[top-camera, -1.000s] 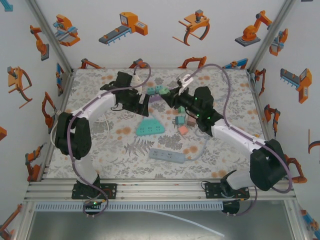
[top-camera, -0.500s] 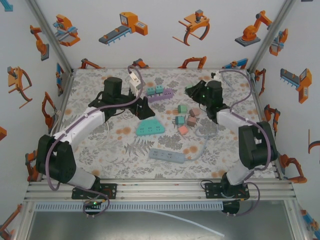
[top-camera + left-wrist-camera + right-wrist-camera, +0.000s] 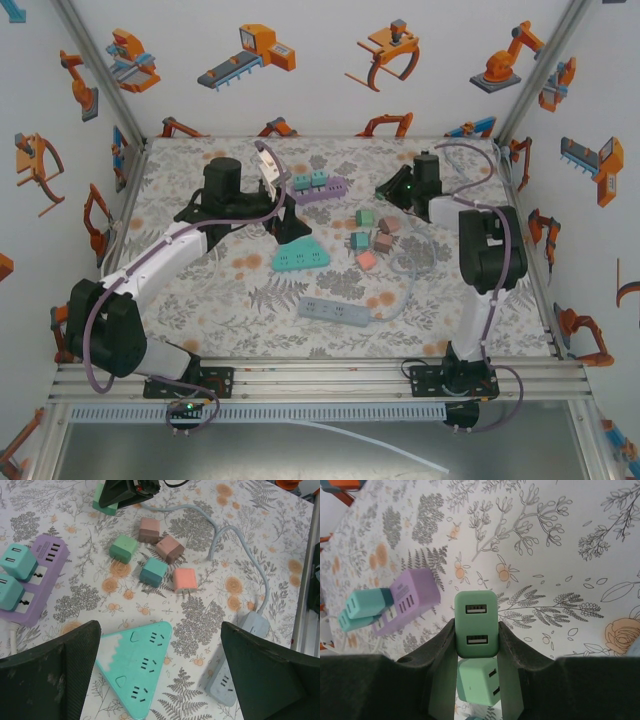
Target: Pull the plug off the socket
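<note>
"Where's the green square USB plug?"
"Clamped between the right end effector's fingers, clear of the purple power strip."
"And the left end effector?"
"Spread wide, holding nothing, over the teal triangular socket block."

So we've got a light green plug, a rounded block with two USB ports facing up at us. It's pinched upright between the fingers of the right gripper and clear of any socket. The purple power strip lies flat on the table off to one side, not touching it. We can see two teal plugs seated side by side at one end of that strip.
</note>
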`<state>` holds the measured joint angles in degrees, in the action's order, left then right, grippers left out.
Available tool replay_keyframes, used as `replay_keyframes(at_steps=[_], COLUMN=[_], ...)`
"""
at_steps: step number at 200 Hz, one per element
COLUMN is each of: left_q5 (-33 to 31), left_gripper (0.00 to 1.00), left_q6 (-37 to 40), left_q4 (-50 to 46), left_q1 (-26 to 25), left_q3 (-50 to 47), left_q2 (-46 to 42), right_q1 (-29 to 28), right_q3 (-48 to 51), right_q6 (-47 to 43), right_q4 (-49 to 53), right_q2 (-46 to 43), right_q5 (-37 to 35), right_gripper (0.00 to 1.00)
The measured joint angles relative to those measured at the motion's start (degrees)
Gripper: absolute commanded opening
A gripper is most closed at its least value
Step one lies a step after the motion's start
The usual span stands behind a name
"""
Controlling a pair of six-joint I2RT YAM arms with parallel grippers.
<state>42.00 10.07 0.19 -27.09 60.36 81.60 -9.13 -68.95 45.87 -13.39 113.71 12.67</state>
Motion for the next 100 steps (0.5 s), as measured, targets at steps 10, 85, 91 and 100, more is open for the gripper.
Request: replay_keyframes(at_steps=[10,85,91,100], left_q5=[-0.4,-5.8,-6.2,-6.6], left_gripper=[0.97,0.97,0.97,0.97], left_q6=[0.1,0.4,0.4,0.4], left_q4=[0.0,-0.2,-0.2,-0.2], left_q1=[0.0,0.0,0.0,0.0], left_q3=[0.0,0.0,0.0,0.0], left_q2=[0.0,0.1,0.2,0.3], right_q1=[0.0,0.1,0.1,0.1], right_q3=[-0.3,-0.3,-0.3,-0.3], right_q6=[-0.7,-4.2,-4.4,-4.8], right_q4=[1.1,6.6,7.0,7.4], right_q2=[0.4,0.5,0.5,0.5], right_q5=[0.0,-1.2,-1.5,-2.0], right_gripper=[0.27,0.47,0.49,0.52])
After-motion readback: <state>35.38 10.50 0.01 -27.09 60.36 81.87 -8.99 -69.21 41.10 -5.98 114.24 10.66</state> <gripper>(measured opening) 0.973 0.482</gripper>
